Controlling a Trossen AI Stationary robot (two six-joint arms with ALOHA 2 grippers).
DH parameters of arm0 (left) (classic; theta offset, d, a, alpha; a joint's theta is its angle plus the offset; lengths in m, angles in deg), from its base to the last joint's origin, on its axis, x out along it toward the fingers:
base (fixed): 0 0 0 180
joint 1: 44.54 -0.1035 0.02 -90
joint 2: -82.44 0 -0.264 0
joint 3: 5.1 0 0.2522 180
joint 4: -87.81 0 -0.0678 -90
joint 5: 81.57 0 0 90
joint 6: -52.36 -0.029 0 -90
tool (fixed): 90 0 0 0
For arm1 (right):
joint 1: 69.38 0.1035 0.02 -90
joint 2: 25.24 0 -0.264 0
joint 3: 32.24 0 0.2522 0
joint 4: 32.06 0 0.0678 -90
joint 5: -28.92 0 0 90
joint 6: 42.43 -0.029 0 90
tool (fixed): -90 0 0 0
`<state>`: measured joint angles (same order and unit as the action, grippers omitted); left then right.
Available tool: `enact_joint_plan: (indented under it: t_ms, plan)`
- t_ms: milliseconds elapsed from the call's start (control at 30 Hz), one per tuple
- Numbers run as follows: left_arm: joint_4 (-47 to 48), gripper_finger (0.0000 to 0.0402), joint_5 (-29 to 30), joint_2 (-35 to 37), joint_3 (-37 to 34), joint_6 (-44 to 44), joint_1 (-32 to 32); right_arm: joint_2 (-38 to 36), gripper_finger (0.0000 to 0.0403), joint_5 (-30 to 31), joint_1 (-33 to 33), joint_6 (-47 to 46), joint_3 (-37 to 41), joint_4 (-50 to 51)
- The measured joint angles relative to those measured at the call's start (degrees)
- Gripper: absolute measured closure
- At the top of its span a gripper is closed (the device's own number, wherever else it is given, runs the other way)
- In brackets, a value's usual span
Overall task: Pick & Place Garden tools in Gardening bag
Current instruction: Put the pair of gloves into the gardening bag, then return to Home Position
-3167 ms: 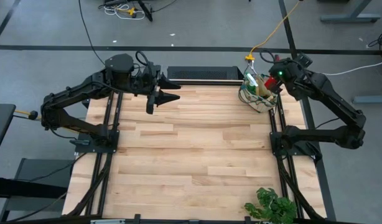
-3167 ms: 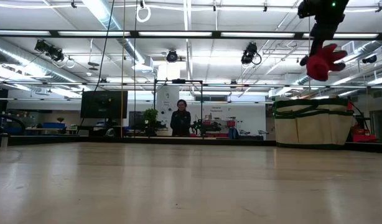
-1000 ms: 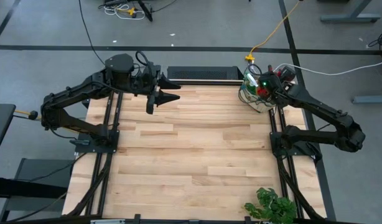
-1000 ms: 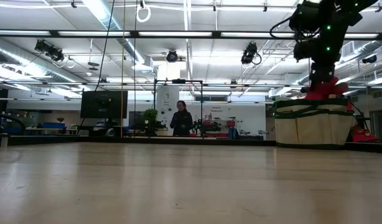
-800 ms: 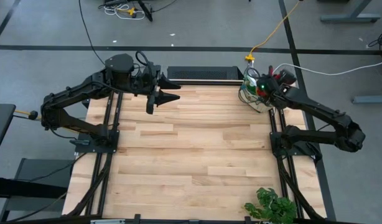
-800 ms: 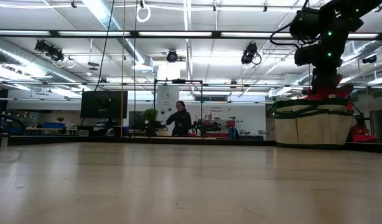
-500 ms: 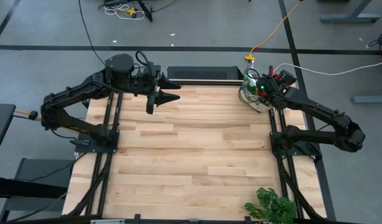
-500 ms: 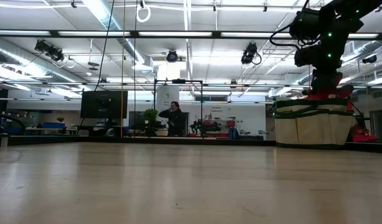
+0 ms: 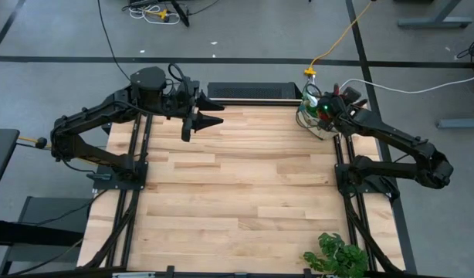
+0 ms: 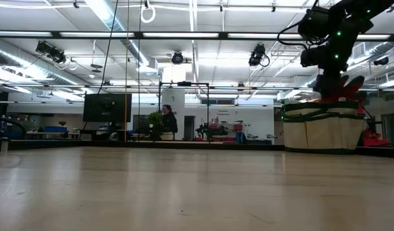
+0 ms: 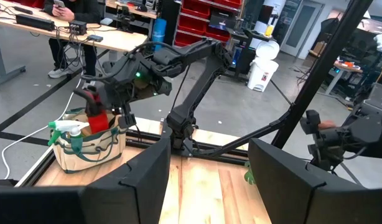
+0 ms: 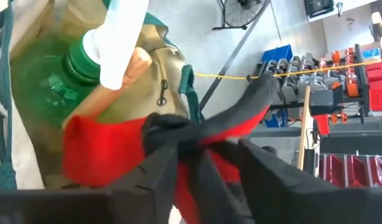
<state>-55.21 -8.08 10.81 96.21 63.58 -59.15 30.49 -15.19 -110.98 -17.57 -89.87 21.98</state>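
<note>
My right gripper (image 12: pixel 192 163) is letting go of the red-and-black glove (image 12: pixel 110 152), poised right over the gardening bag (image 9: pixel 314 117) at the table's far right corner. Placing step, I'd say; I'm already releasing it inside beside the green spray bottle (image 12: pixel 45 84). My left gripper (image 9: pixel 214 116) waits partly open, well apart.

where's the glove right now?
The glove is at the mouth of the gardening bag at the table's far right corner in the high view, being let go by the right gripper beside the spray bottle.
</note>
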Motion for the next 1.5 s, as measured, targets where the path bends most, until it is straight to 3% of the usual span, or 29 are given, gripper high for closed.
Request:
enact_joint_plan:
  t_ms: [200,467,600,833,1100,1500]
  plan:
    - [0.0,0.0179,0.0,0.01,0.0,0.0,0.0,-0.2,0.0178,-0.04,0.02,-1.55,-3.51,1.06]
    - [-0.02,0.0179,0.0,-0.01,0.0,0.0,0.0,-2.44,0.017,-3.26,0.04,-2.12,-9.66,2.04]
    - [-0.02,0.0179,0.0,0.0,0.0,0.0,0.0,-3.34,0.017,-11.12,0.06,-1.95,-12.64,2.31]
    - [-0.02,0.0179,1.93,0.01,0.0,-0.19,0.0,-3.87,0.0171,-31.35,0.08,-3.34,-14.62,2.07]
    - [-0.02,0.0179,4.9,-0.01,0.0,-3.48,0.0,-3.92,0.0208,-45.27,0.08,-10.72,-14.62,0.76]
    - [-0.13,0.0179,4.76,-0.01,0.0,-2.89,0.0,-3.91,0.0305,-51.53,0.11,-13.38,-14.62,-3.61]
